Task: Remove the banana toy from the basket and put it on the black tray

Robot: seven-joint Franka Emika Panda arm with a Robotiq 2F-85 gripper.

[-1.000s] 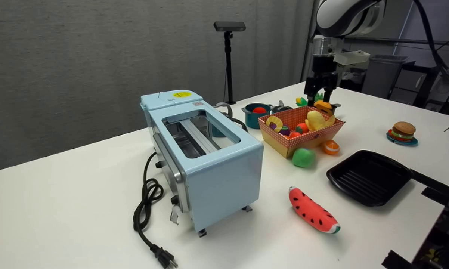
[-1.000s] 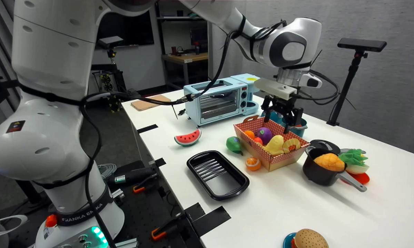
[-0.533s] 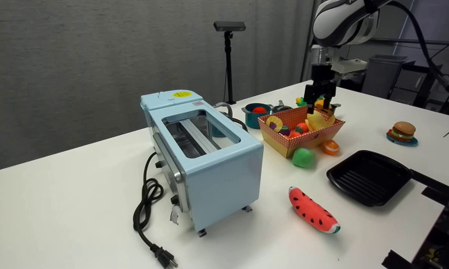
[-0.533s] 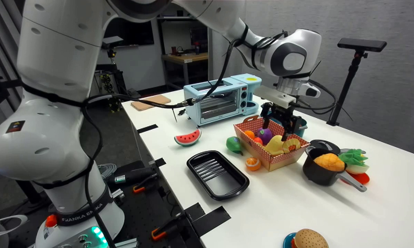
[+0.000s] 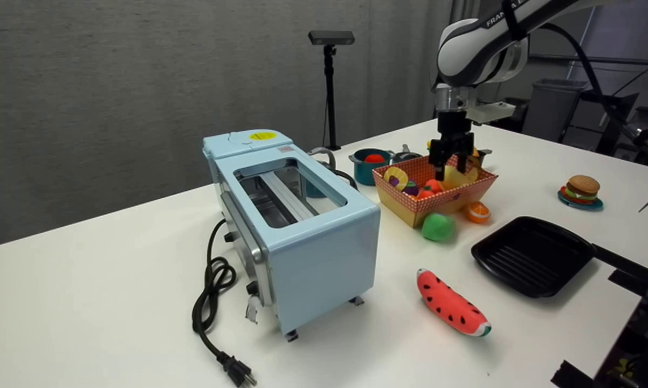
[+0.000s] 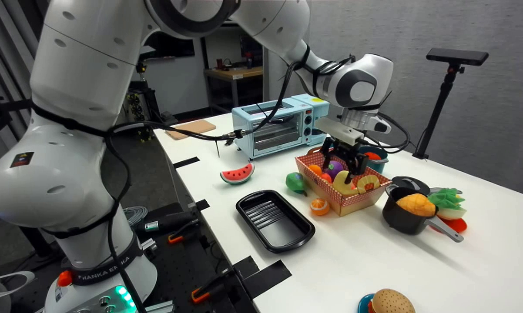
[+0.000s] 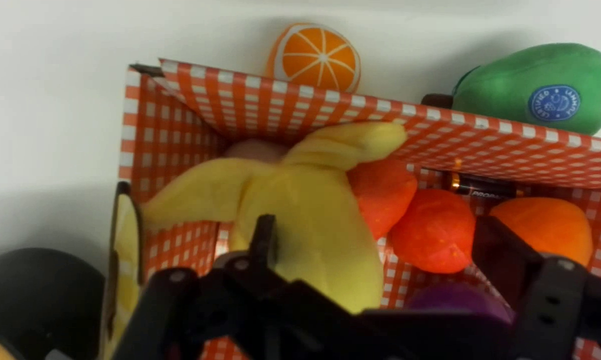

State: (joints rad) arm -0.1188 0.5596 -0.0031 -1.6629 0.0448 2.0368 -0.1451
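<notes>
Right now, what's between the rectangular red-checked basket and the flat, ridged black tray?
In both exterior views, a round orange-slice toy lies between the basket and tray; a rounded green toy sits at that gap's edge.

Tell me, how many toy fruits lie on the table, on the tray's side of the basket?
3: green fruit and orange beside the basket, watermelon near the tray. None looks hidden there.

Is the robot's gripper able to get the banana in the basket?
Probably yes: the gripper hangs open over the basket, and nothing seems to lie on the banana. One finger looks right above it, though, so the gripper may need to shift first.
</notes>
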